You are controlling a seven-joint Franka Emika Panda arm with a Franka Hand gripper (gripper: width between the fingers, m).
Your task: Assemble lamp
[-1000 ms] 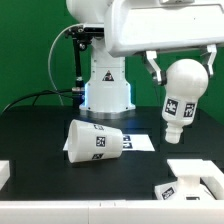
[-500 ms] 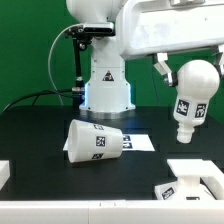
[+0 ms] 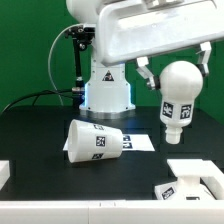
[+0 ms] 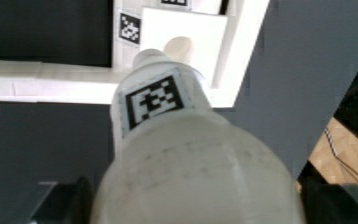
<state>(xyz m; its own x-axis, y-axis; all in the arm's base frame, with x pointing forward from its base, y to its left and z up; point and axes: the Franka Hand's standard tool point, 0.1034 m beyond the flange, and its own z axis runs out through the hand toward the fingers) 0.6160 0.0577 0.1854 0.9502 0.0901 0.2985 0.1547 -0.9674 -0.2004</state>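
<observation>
My gripper (image 3: 175, 72) is shut on the round head of the white bulb (image 3: 178, 97) and holds it in the air at the exterior view's right, stem pointing down with a tag on it. In the wrist view the bulb (image 4: 172, 140) fills the middle, with its tagged neck pointing away. The tapered shade (image 3: 95, 140) lies on its side on the black table, left of the bulb. The flat square base (image 3: 200, 177) sits at the front right corner, below the bulb.
The marker board (image 3: 138, 143) lies flat behind the shade. The robot's pedestal (image 3: 107, 85) stands at the back. A white block (image 3: 4, 172) sits at the left edge.
The gripper with the bulb swung right and then back left, ending slightly left of and a little lower than a second ago. The shade and base have not moved.
</observation>
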